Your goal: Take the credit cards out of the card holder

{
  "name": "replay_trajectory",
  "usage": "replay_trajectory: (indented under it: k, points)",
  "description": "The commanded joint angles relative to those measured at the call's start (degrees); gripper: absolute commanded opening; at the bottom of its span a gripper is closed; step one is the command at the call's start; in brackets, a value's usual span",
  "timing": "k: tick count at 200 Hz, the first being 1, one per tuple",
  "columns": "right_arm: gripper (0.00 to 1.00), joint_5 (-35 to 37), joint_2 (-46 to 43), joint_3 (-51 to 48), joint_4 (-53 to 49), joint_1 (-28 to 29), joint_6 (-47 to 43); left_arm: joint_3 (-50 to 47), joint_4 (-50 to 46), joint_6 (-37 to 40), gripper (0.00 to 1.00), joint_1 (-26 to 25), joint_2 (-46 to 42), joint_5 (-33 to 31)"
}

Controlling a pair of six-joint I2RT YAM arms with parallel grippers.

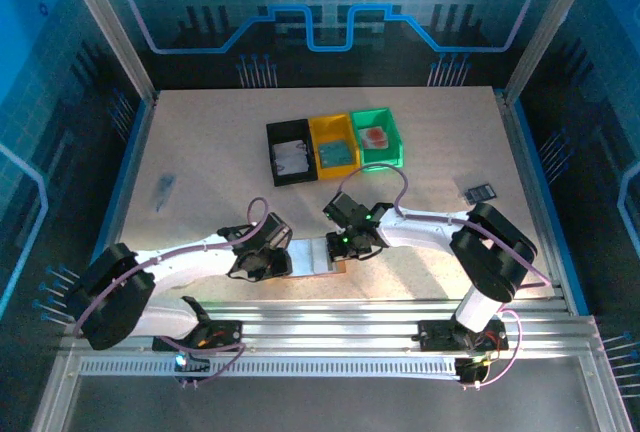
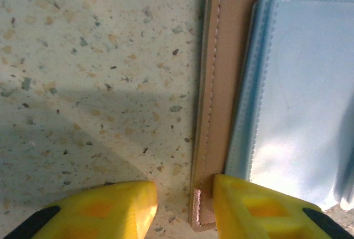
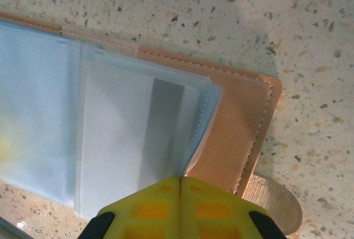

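Note:
The card holder [image 1: 322,253] lies open and flat near the table's front edge, between my two grippers. It has a pinkish-tan cover [image 3: 232,139] and pale blue clear pockets [image 2: 301,100]. Something pale and flat, perhaps one of the credit cards [image 3: 119,139], shows through the top pocket. My left gripper [image 2: 185,208] stands open astride the holder's left edge [image 2: 213,100]. One of its yellow fingers [image 2: 260,211] rests on the holder and the other on the table. My right gripper [image 3: 181,186] is shut, its tips meeting at the lifted edge of a pocket. Whether anything is pinched there I cannot tell.
At the back stand a black bin [image 1: 290,152], a yellow bin [image 1: 333,144] and a green bin [image 1: 378,137], each with something flat inside. A small dark object [image 1: 482,192] lies at the right. The holder's closing tab [image 3: 276,208] sticks out on the table.

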Motion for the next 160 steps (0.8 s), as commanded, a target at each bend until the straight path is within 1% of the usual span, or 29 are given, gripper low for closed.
replay_trajectory:
  k: [1, 94, 112, 140, 160]
  points:
    - [0.0, -1.2, -1.2, 1.8, -0.8, 1.2, -0.2, -4.7, 14.7, -0.1, 0.36, -1.8, 7.2, 5.5]
    - [0.0, -4.6, -4.4, 3.8, -1.3, 1.9, 0.0, -4.3, 12.5, 0.5, 0.35, -1.8, 3.1, 4.3]
    - [0.0, -5.8, -4.6, 3.7, -0.1, 2.0, 0.4, -4.5, 12.7, 0.5, 0.35, -1.8, 2.3, 4.3]
    - [0.0, -9.1, -4.9, 2.6, 4.7, 2.5, 1.8, -5.1, 13.3, 0.1, 0.36, -1.8, 0.3, 4.0]
    - [0.0, -10.0, -4.1, 3.0, 5.6, 2.7, 2.0, -5.5, 13.2, 0.1, 0.37, -1.8, -1.7, 3.4]
